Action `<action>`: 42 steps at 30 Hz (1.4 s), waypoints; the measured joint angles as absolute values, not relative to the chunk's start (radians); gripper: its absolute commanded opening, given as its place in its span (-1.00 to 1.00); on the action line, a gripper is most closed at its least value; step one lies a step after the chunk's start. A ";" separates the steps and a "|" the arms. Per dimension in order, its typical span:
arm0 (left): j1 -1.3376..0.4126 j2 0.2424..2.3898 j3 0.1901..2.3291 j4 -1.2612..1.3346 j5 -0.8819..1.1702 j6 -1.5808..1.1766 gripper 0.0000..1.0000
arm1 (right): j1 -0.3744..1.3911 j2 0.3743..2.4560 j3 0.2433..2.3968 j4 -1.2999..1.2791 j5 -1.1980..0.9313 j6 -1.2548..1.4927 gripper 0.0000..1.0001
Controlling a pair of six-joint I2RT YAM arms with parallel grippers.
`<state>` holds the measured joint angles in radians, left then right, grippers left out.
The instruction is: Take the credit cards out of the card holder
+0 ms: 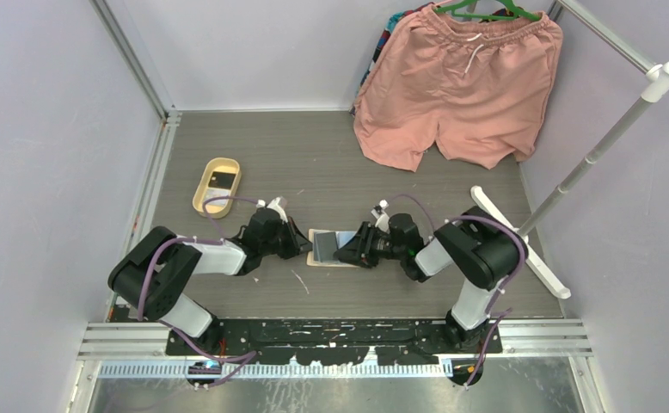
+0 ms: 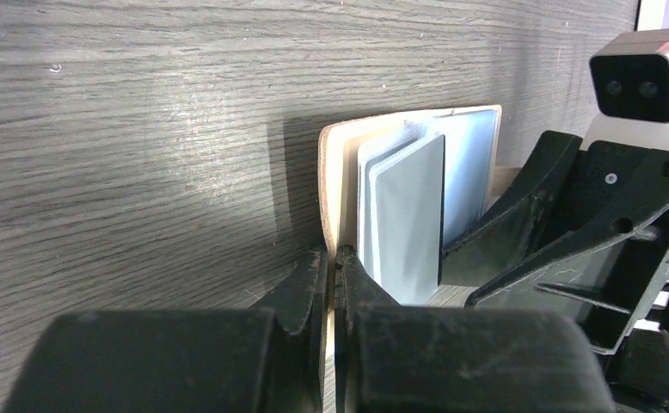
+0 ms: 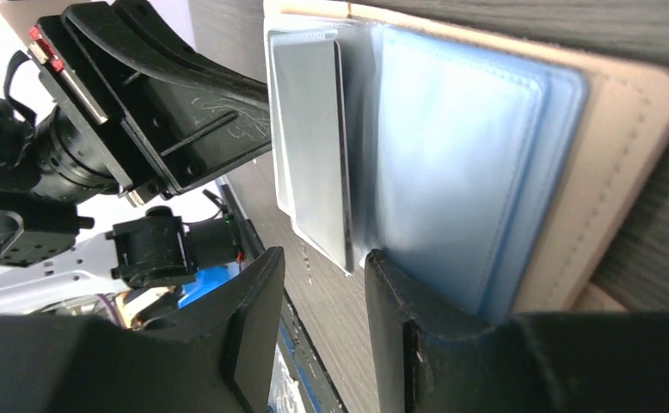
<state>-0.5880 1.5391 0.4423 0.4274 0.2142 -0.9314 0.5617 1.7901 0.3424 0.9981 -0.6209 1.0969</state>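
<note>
**A:** Where is the card holder (image 1: 320, 258)?

**B:** Open on the counter (image 1: 314, 159), right between the two arms. It lies nearly flat, and the blue-grey pockets face up.

**A:** And the left gripper (image 2: 335, 261)?

**B:** Its jaws are narrow, pinched on the left edge of the holder. The leather sits between them.

**A:** What about the right gripper (image 3: 324, 258)?

**B:** Its jaws stand apart. A grey card (image 3: 309, 129) sticks out of the pockets, and its lower corner hangs in the gap between them. It lies closer to the jaw on the pocket side. I can't tell whether either jaw touches it.

**A:** Any cards elsewhere?

**B:** A dark card (image 1: 222, 179) lies in the yellow tray (image 1: 200, 191), well off to the far left of the holder.
</note>
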 measured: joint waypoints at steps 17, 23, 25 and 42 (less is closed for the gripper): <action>-0.598 1.526 0.468 0.426 0.214 -0.941 0.82 | 0.562 1.544 0.429 0.467 -0.487 0.877 -0.01; -0.596 1.442 0.502 0.304 0.133 -0.911 0.99 | 0.562 1.544 0.429 0.467 -0.485 0.871 -0.01; -0.589 1.410 0.515 0.220 0.094 -0.892 0.99 | 0.562 1.544 0.429 0.466 -0.486 0.869 -0.01; -0.065 1.193 0.708 -0.392 -0.026 -0.618 0.81 | 0.561 1.552 0.440 0.455 -0.505 0.844 -0.01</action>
<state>-0.0650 1.1931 0.7082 -0.3923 -0.0257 -0.6178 0.5613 1.5520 0.4397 0.4553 -0.5045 0.8436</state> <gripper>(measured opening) 0.979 0.493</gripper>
